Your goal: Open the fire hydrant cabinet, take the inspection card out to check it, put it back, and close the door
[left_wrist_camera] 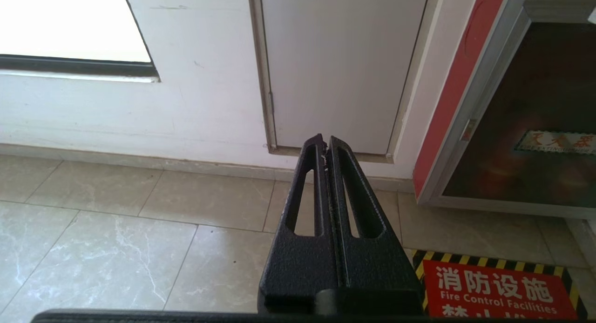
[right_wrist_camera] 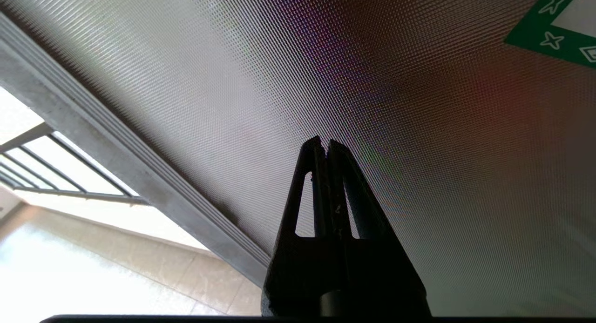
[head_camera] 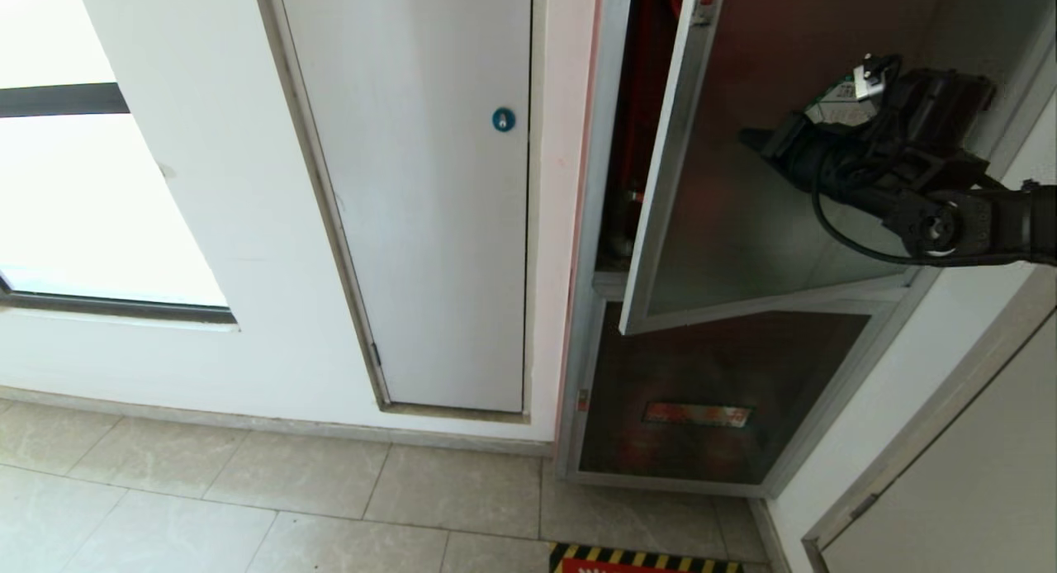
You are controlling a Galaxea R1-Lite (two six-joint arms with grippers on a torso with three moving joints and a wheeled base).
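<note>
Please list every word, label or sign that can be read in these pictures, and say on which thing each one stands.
"消防设施" and "Fire Control Facilities": on the red floor sign with the yellow-black border; its lowest line is cut off.
Red characters on the lower glass panel's label: too blurred to read, as is the small line under them.
Green-bordered sticker on the door: only star marks show, no words.
Blue lock: no text.

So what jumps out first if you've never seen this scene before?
Probably the black right gripper, shut, reaching across the half-open glass door of the fire hydrant cabinet on the right. Next, the plain white panel door with its small blue lock in the middle of the wall.
</note>
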